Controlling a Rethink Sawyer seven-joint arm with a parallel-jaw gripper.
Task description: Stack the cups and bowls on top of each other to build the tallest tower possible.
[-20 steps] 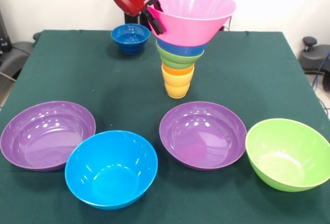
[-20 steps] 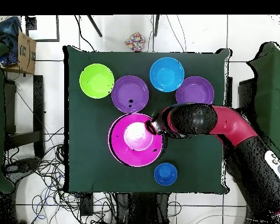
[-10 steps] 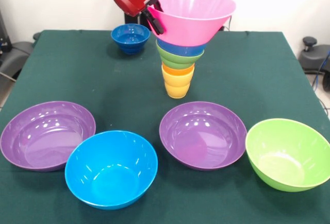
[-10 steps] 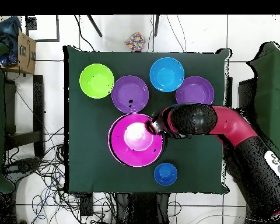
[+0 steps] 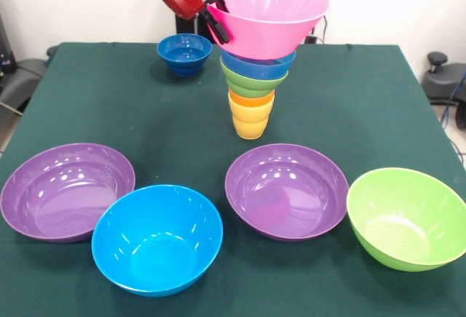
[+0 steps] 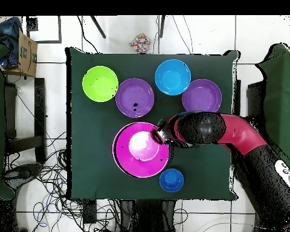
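Note:
The tower stands mid-table: a yellow cup (image 5: 250, 122) with an orange cup (image 5: 251, 100) nested in it, then the small green bowl (image 5: 254, 82) and the light blue bowl (image 5: 258, 65). My gripper (image 5: 217, 24) is shut on the left rim of the large pink bowl (image 5: 268, 12) and holds it tilted just above the light blue bowl. In the overhead view the pink bowl (image 6: 141, 150) hides the tower, and the gripper (image 6: 160, 132) grips its rim. The small dark blue bowl (image 5: 184, 53) sits behind the tower to the left.
Near the table's front edge lie a purple bowl (image 5: 67, 189), a blue bowl (image 5: 157, 238), a second purple bowl (image 5: 286, 189) and a large green bowl (image 5: 406, 217). The green table (image 5: 349, 106) is bare right of the tower.
The pink bowl has moved slightly back and shifted off the light blue bowl, more of which now shows. The gripper moved with it.

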